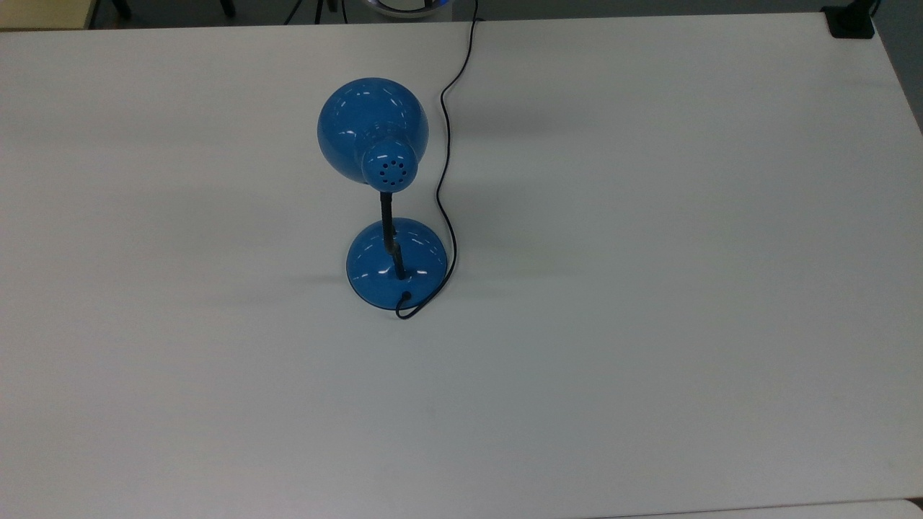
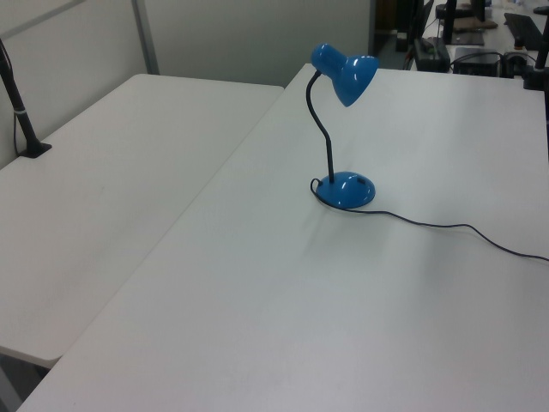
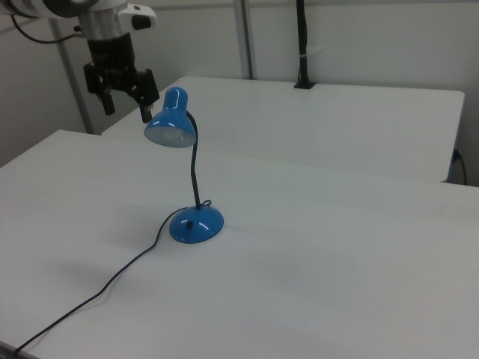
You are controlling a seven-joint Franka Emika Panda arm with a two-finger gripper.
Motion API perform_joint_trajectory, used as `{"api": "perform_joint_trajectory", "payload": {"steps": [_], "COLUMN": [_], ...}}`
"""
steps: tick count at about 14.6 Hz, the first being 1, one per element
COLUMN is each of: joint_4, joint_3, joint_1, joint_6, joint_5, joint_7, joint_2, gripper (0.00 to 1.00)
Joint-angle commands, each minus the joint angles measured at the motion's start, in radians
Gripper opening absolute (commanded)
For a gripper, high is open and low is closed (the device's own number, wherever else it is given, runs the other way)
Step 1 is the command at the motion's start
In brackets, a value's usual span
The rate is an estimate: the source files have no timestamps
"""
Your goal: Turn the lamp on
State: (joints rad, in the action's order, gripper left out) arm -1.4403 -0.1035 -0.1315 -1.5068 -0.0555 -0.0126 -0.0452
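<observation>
Hovering up high, my claw (image 3: 127, 96) hangs beside the lamp (image 3: 187, 187), on the right view's left of the shade and about level with its cap, touching nothing. Its two fingers stand apart with empty air between them, which suits a push more than a grip: I judge the job needs one fingertip pressed on a switch, not a hold on anything.

That lamp stands upright near the middle of the white desk (image 1: 649, 288), round blue base (image 3: 196, 225) flat on the surface, black neck (image 2: 324, 137) curving up and over so the dome shade (image 1: 372, 128) leans out beyond the base. The shade looks dark, so I take it the bulb is off and nothing of the task is done yet. A small dark mark sits on the base's sloping face in the right view, on the side opposite the neck; I read it as the switch, though I cannot be sure.

From the base the thin black cord (image 1: 445, 180) loops round its edge and trails away across the desk, slack. That slack matters: a sideways shove could slide the light base, so I would come down on the mark from above.
</observation>
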Motion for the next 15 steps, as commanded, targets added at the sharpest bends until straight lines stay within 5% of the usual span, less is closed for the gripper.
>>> {"api": "perform_joint_trajectory", "payload": {"steps": [1,15], "joint_4": [-0.051,-0.098], "joint_3": [0.014,0.013], "joint_1": [0.010,0.018], "joint_6": [-0.018,-0.003], "joint_5": [-0.023,-0.037], "joint_7": [-0.012,-0.030], "joint_2": [0.034,0.086], "gripper": [1.00,1.00]}}
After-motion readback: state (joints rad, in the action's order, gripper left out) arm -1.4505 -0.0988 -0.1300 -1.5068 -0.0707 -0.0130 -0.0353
